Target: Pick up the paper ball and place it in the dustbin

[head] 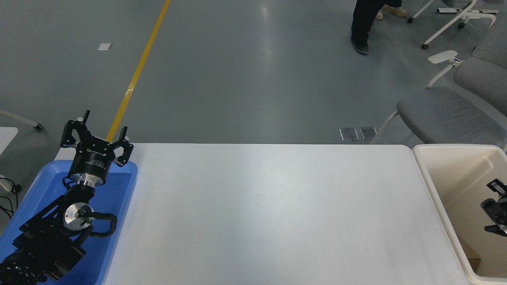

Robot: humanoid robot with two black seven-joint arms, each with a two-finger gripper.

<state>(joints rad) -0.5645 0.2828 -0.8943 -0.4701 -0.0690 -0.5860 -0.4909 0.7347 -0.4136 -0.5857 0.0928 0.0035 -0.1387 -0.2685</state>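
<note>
On the white table — left gripper wide; right gripper's state unclear.

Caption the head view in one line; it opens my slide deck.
Right gripper over the cream dustbin, left gripper open above the blue tray, white table between.

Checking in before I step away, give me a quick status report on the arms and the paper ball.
Left gripper open, parked over blue tray. Right gripper over dustbin, state unclear. Paper ball not visible. Table bare between.
</note>
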